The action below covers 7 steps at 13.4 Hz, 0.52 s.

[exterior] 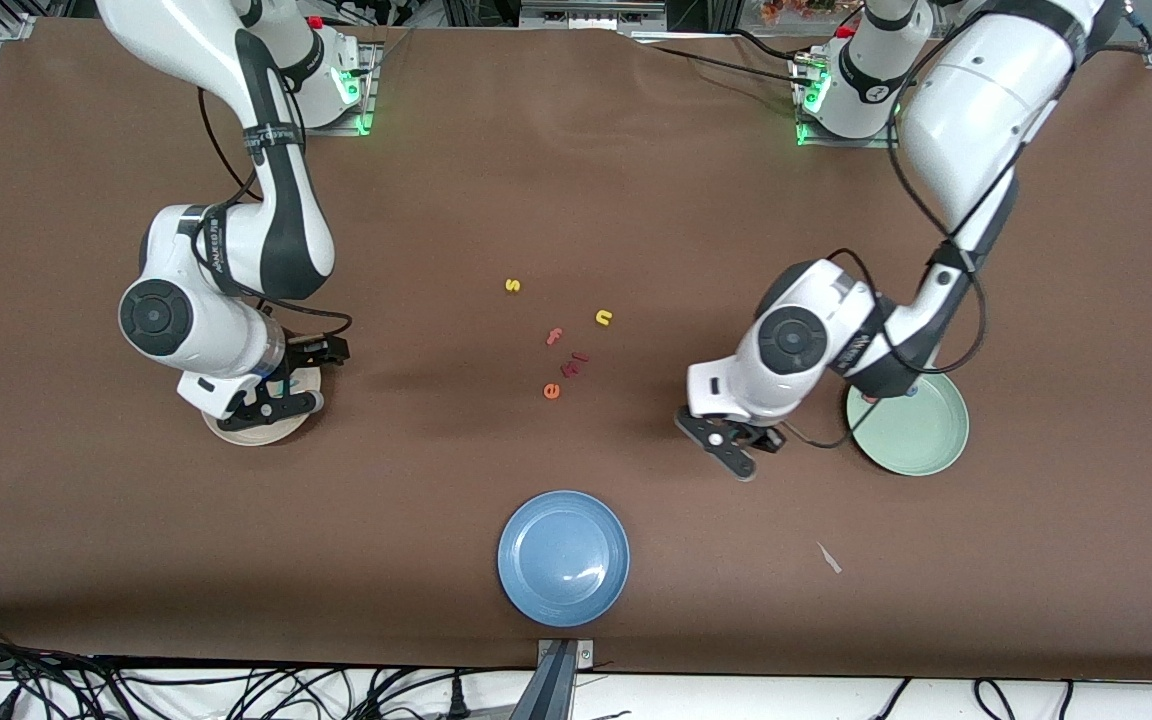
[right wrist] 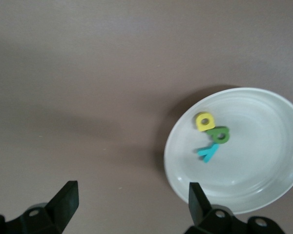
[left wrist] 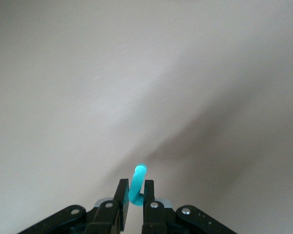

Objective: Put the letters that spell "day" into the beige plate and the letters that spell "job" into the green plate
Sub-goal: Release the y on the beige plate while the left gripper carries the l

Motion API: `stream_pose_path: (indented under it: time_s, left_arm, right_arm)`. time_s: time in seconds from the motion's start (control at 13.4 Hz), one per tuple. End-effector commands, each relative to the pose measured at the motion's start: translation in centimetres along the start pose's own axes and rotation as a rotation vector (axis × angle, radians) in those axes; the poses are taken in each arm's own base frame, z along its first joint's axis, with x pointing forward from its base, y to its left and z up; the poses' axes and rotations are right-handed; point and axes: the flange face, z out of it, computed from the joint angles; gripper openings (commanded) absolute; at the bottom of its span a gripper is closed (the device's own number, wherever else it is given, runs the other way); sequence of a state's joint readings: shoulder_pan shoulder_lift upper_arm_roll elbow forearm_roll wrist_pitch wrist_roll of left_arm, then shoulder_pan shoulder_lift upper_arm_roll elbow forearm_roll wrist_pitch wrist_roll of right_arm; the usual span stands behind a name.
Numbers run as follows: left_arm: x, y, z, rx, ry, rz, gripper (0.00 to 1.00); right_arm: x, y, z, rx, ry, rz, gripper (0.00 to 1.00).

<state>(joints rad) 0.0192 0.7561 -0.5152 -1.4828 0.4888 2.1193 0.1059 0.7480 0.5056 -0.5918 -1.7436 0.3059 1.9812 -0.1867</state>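
Two end effectors are at work over the brown tabletop [exterior: 576,180]. Of these, the left end effector [left wrist: 134,195] is clamped on a tiny teal hook-shaped foam letter j [left wrist: 136,185], whose tip pokes out past its black fingers [left wrist: 121,195]; in the front view it hangs over bare tabletop just beside the round, shallow pale mint-green plate [exterior: 921,440], on the side toward the right arm's end. That plate is partly covered by the left arm, and what lies in it cannot be made out. At the right arm's end, the right end effector [right wrist: 129,202] has its fingers spread wide apart with nothing between them, above the round, shallow cream-beige plate [right wrist: 263,190]. In that plate lie a yellow looped foam letter [right wrist: 204,121], an olive-green looped foam letter [right wrist: 219,134] touching it, and a teal foam y [right wrist: 208,152] just beside those. Mid-tabletop sit a yellow foam s [exterior: 512,286], a yellow foam n [exterior: 604,318], a salmon foam f [exterior: 554,337], two small reddish foam pieces [exterior: 574,363] and an orange foam e [exterior: 551,391]. Nearest the front camera stands a round blue plate [exterior: 563,558].
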Motion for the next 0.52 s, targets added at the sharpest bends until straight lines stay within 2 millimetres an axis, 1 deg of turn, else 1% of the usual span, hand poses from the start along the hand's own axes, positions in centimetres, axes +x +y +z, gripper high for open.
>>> stream_pose_path:
  time_s: [0.0, 0.07, 0.15, 0.22, 0.3, 0.37, 0.45]
  left_arm:
    - [-4.5, -5.8, -0.8, 0.006, -0.061, 0.054, 0.0]
    - [-6.6, -8.6, -1.0, 0.004, -0.078, 0.073, 0.0]
    - [-9.2, -10.3, -0.8, -0.01, -0.098, 0.082, 0.0]
    - [-12.4, -12.8, -0.2, -0.035, -0.114, 0.038, 0.0]
    - [-14.5, -13.8, -0.2, -0.053, -0.12, 0.02, 0.0]
    - [-17.0, -15.3, 0.2, -0.077, -0.125, -0.001, 0.0]
    - [-18.7, -15.9, 0.7, -0.104, -0.125, -0.008, 0.0]
  right_arm:
    - [0.2, -1.9, -1.4, -0.028, -0.045, 0.063, 1.0]
    - [0.2, -2.9, -2.4, -0.027, -0.065, 0.068, 1.0]
    - [0.1, -4.1, -3.1, -0.032, -0.083, 0.067, 1.0]
    - [-0.2, -5.3, -3.7, -0.045, -0.091, 0.071, 1.0]
    - [-0.9, -5.5, -5.3, -0.065, -0.102, 0.117, 1.0]
    - [-1.6, -6.1, -6.6, -0.08, -0.103, 0.134, 1.0]
    - [-2.3, -7.7, -7.5, -0.107, -0.106, 0.117, 1.0]
